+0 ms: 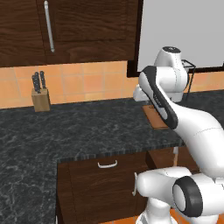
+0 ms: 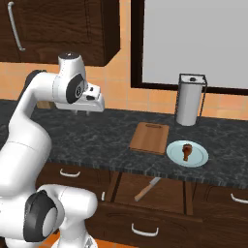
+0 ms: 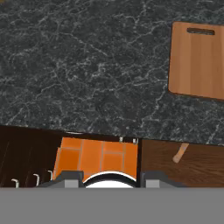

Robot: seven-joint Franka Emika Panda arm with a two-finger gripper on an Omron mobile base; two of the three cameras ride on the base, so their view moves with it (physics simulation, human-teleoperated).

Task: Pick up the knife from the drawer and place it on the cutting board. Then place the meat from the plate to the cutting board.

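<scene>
My gripper (image 2: 82, 113) hangs open and empty over the dark counter, well left of the cutting board (image 2: 150, 137). The reddish-brown board lies flat and bare, its slot handle at the far end; the hand view has it at upper right (image 3: 197, 61). Right of the board sits the pale plate (image 2: 199, 158) with the meat (image 2: 186, 150) on it. Below the counter's edge the drawer (image 2: 169, 193) stands pulled out, and the knife (image 2: 147, 189) lies slanted inside. In the hand view only the knife's end (image 3: 180, 152) peeks out in the drawer (image 3: 197, 168).
A tall paper towel roll in a wire frame (image 2: 190, 99) stands behind the plate. A wooden knife block (image 1: 40, 95) stands far left by the tiled wall. Closed drawer fronts with silver handles (image 1: 107, 165) sit under the counter, and upper cabinets hang overhead.
</scene>
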